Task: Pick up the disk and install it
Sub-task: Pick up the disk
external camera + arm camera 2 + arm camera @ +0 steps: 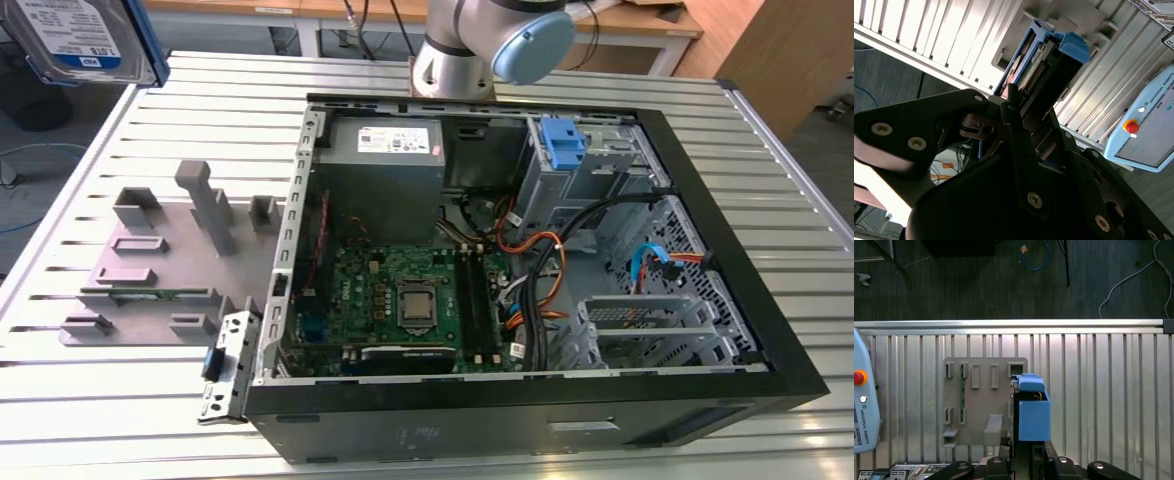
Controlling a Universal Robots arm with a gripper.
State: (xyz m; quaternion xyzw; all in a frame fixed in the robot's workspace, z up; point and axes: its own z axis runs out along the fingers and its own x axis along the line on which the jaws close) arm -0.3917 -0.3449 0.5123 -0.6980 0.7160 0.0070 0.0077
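Note:
The disk [78, 40] is a silver drive with a white-and-blue label and blue side rails, and it hangs in the air at the exterior view's upper left, partly cut off by the frame edge. In the second wrist view my gripper [1024, 102] is shut on the disk [1046, 62], with the black fingers [1014, 125] clamping its near end. The first wrist view shows the disk [1032, 412] edge-on, held above the grey fixture plate [984, 405]. The open computer case [534, 260] lies on the table with a drive cage [587, 160] at its far right corner.
The grey fixture plate [160, 260] holds upright posts and a small green circuit strip [140, 293]. Inside the case are a grey power-supply box [387, 150], a motherboard [400, 300] and loose cables [561, 270]. A teach pendant [1146, 130] lies on the slatted table [1104, 390].

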